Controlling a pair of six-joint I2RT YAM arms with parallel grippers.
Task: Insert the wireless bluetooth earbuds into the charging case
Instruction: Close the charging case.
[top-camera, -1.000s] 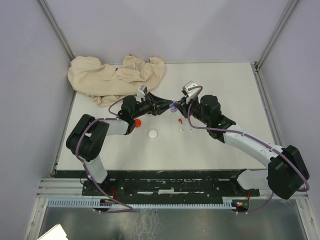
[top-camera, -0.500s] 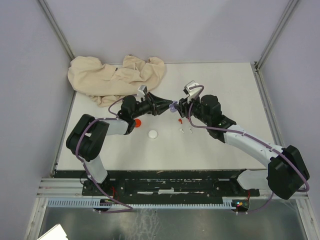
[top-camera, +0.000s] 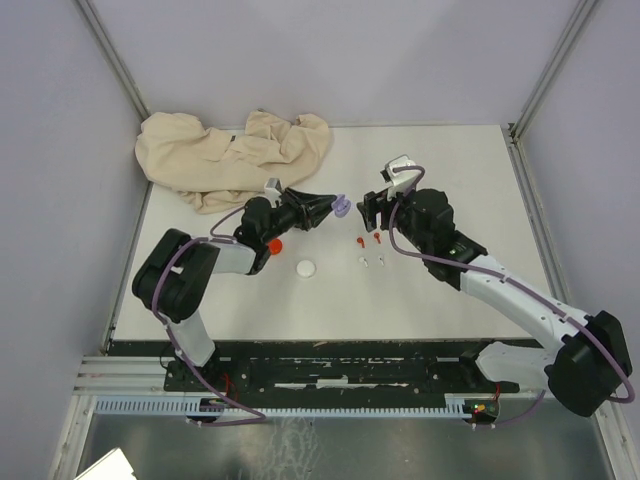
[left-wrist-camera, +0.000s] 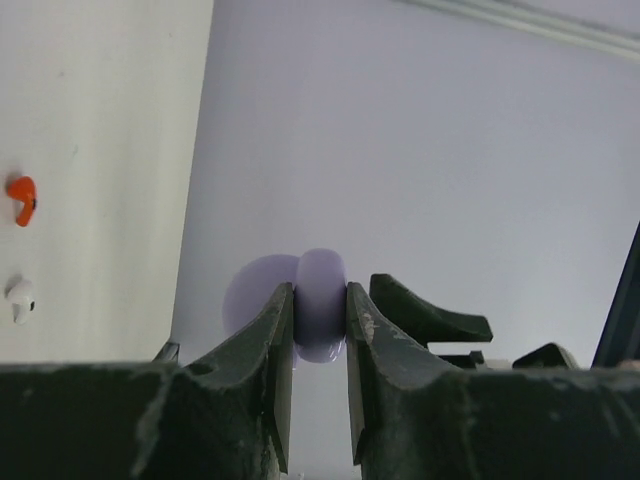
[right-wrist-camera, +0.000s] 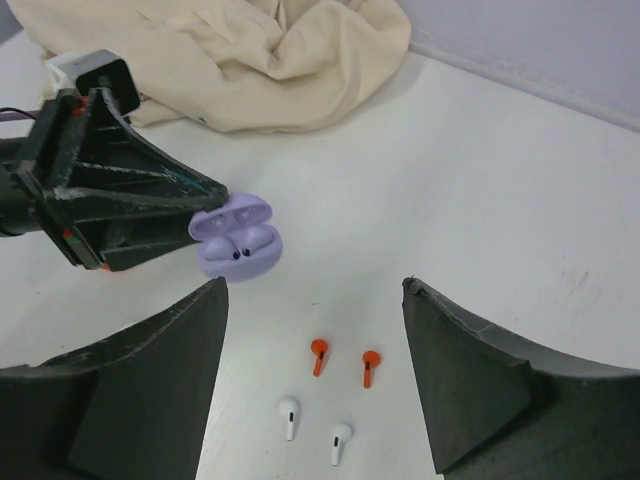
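Backed off rightward since before, right gripper (right-wrist-camera: 312, 287) gapes; left gripper (left-wrist-camera: 320, 295) clamps the glossy, rounded purple charging case (right-wrist-camera: 238, 238), lid open. Below it, mid-frame, we see red and white earbuds (right-wrist-camera: 319, 355), stems pointing down-frame.

The top camera looks down from high at 6 o'clock. The left wrist camera, very close, faces 3 o'clock; the right wrist faces 10 o'clock. All share the purple case (top-camera: 341, 206).

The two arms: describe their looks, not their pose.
Left arm and right arm: white links between bulky black joints, thin purple cables looped alongside. Left claw and right claw: black, with two tapering wedge-shaped fingers. A small white box sits at each wrist.
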